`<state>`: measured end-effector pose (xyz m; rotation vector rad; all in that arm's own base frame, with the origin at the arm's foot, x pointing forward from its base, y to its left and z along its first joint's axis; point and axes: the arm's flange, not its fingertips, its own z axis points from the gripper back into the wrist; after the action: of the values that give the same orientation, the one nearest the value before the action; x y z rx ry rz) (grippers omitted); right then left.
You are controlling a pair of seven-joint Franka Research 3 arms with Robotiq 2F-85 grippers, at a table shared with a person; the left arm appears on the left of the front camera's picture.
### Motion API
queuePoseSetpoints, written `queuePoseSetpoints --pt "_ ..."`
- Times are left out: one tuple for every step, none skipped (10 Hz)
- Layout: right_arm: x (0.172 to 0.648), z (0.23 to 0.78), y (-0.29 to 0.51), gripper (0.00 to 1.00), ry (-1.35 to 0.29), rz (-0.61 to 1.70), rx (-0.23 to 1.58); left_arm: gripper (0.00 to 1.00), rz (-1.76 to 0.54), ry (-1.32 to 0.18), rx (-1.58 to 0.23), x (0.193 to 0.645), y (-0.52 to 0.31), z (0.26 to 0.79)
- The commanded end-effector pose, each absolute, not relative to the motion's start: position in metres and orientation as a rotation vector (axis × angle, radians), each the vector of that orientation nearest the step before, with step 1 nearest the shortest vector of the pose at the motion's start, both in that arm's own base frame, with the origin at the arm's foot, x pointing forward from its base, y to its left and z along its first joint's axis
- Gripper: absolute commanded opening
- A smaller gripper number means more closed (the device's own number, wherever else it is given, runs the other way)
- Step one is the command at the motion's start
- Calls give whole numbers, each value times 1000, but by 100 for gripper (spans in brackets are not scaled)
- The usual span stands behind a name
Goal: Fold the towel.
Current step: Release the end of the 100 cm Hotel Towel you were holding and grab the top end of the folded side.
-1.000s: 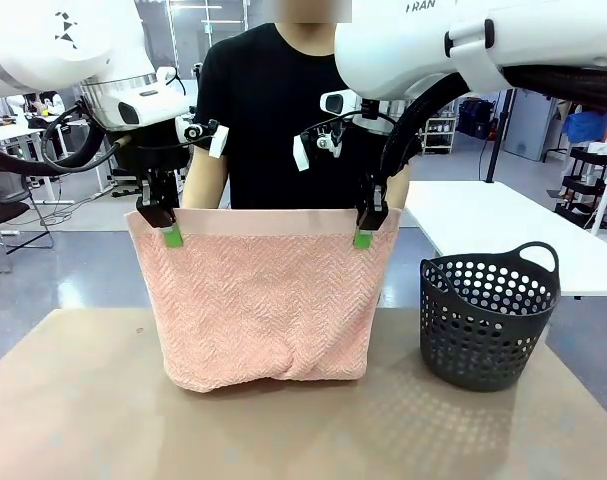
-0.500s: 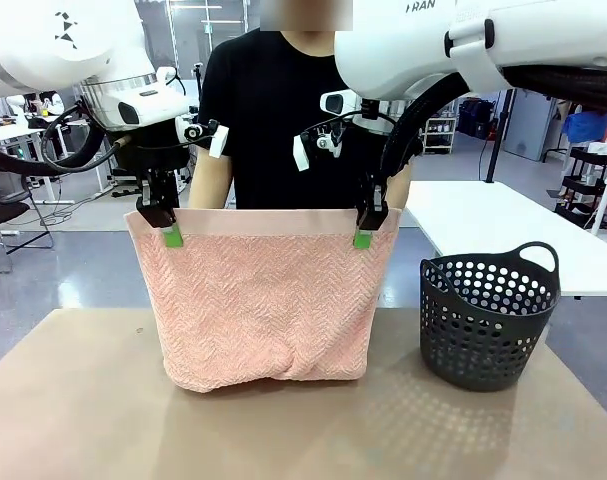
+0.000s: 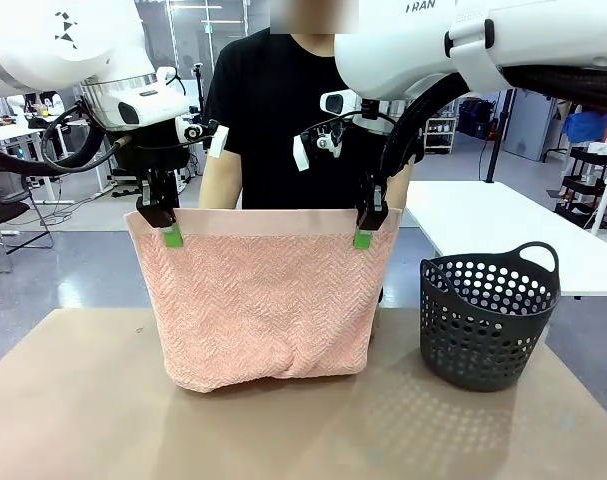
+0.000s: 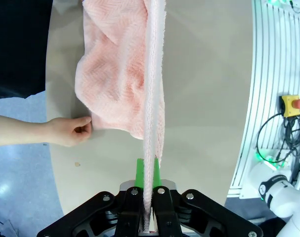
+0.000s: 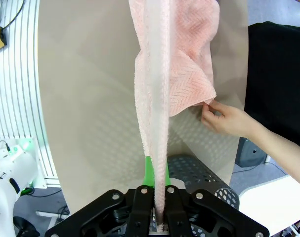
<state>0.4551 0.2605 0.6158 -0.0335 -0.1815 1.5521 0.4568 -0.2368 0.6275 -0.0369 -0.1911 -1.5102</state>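
The pale pink towel [image 3: 265,300] hangs like a curtain over the table, its smooth band along the top. My left gripper [image 3: 170,233] is shut on the upper left corner and my right gripper [image 3: 363,236] is shut on the upper right corner. The lower part rests folded on the tabletop. In the left wrist view the towel [image 4: 152,113] runs edge-on away from my gripper [image 4: 148,217], and a person's hand [image 4: 73,131] pinches its lower corner. In the right wrist view the towel [image 5: 159,98] does the same from my gripper [image 5: 159,212], with the other hand [image 5: 224,118] at the far lower corner.
A dark perforated basket [image 3: 488,315] with handles stands on the table at the right, close to the towel's right side. The person [image 3: 283,120] in a black shirt stands behind the towel at the far edge. A white table [image 3: 503,235] lies beyond.
Both grippers have stayed put. The towel's bottom edge has shifted slightly on the table, its lower right part drawn back a little.
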Motion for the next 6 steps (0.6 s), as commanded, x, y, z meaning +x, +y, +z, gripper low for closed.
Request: queuePoseSetpoints --pt "455 616 260 0 -182 1555 -34 0 -1510 -196 -38 457 -237 629" --pt "455 616 260 0 -182 1555 -34 0 -1510 -196 -38 457 -237 629" --pt "455 616 260 0 -182 1555 -34 0 -1510 -196 -38 457 -237 629" --pt "455 616 260 0 -182 1555 -34 0 -1510 -196 -38 457 -237 629" --pt "455 616 260 0 -182 1555 -34 0 -1510 -196 -38 457 -237 629" --pt "455 616 260 0 -182 1555 -34 0 -1510 -196 -38 457 -237 629"
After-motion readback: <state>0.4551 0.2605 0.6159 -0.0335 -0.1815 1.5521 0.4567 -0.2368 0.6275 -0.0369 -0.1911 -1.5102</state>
